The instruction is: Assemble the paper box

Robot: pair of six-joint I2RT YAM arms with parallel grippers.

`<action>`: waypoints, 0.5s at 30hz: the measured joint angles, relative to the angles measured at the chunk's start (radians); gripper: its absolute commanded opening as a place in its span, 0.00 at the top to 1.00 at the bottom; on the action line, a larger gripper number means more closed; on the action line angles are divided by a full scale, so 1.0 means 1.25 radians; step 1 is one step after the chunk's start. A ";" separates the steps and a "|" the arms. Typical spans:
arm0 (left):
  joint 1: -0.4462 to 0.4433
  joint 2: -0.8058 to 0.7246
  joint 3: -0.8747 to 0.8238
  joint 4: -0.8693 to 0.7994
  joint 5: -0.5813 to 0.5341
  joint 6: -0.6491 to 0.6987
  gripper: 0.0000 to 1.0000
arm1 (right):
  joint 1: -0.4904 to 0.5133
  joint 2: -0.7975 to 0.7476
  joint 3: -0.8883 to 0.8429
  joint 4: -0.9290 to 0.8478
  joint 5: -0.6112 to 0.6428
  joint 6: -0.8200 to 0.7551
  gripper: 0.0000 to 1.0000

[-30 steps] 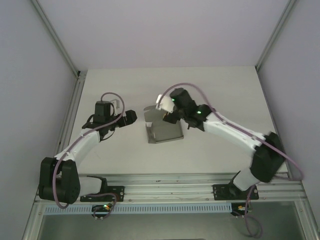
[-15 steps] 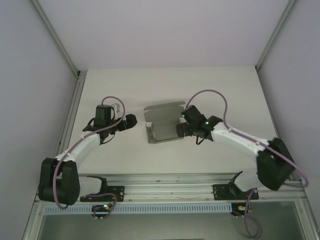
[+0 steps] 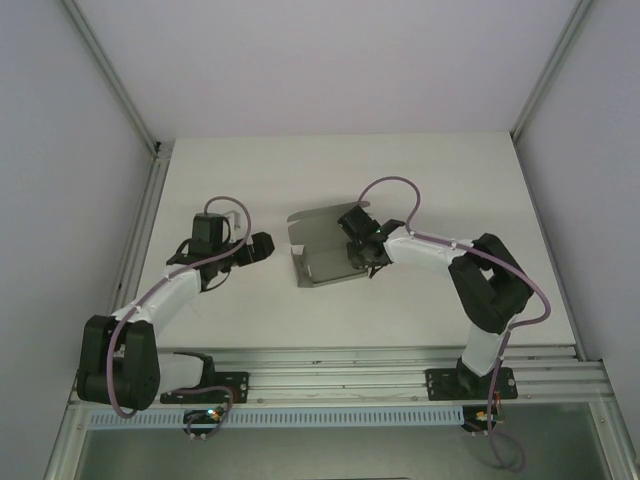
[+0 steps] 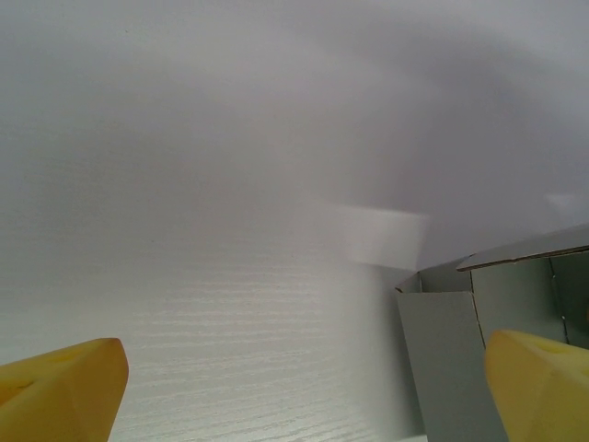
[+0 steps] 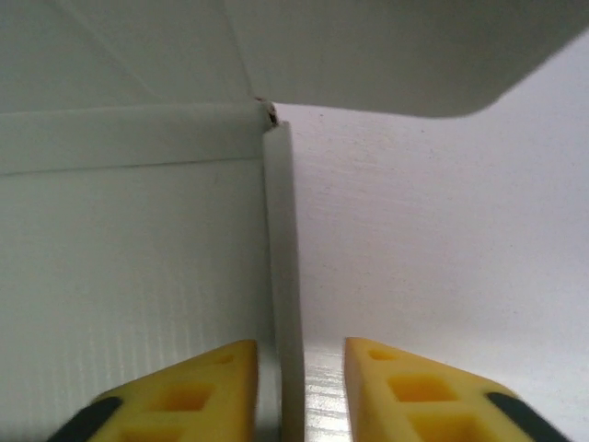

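The paper box is a half-folded grey card tray lying mid-table, its back flap raised. My right gripper sits at the box's right side. In the right wrist view its yellow fingers straddle the upright right wall; the gripper is closing, with a small gap left on the outer side. My left gripper hovers left of the box, open and holding nothing. Its wide-apart fingertips frame bare table, and the box's left corner lies ahead to the right.
White table with grey enclosure walls and metal frame posts at the sides. A rail with both arm bases runs along the near edge. The right arm's purple cable loops above the box.
The right gripper has come away from the box's back flap, swung round and dropped to the right wall, its fingers now astride it. The left arm has barely shifted.
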 measured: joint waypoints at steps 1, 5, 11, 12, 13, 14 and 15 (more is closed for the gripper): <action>0.000 0.000 0.000 -0.001 0.000 0.000 0.00 | 0.000 0.005 0.000 0.002 0.005 0.002 0.83; -0.004 0.001 0.000 0.000 0.000 0.000 0.00 | 0.000 0.009 -0.010 0.034 0.022 0.005 1.00; -0.010 0.003 -0.018 0.033 0.027 -0.009 0.16 | 0.001 -0.015 -0.055 0.119 0.041 0.021 1.00; -0.009 0.001 -0.030 0.050 0.044 -0.020 0.25 | 0.001 -0.031 -0.076 0.136 0.043 0.022 1.00; -0.005 -0.002 -0.043 0.067 0.061 -0.029 0.29 | 0.001 -0.049 -0.096 0.149 0.044 0.023 1.00; -0.003 -0.005 -0.056 0.085 0.080 -0.033 0.34 | 0.001 -0.070 -0.115 0.160 0.044 0.024 1.00; 0.002 -0.012 -0.073 0.111 0.103 -0.047 0.39 | 0.001 -0.095 -0.132 0.168 0.045 0.024 1.00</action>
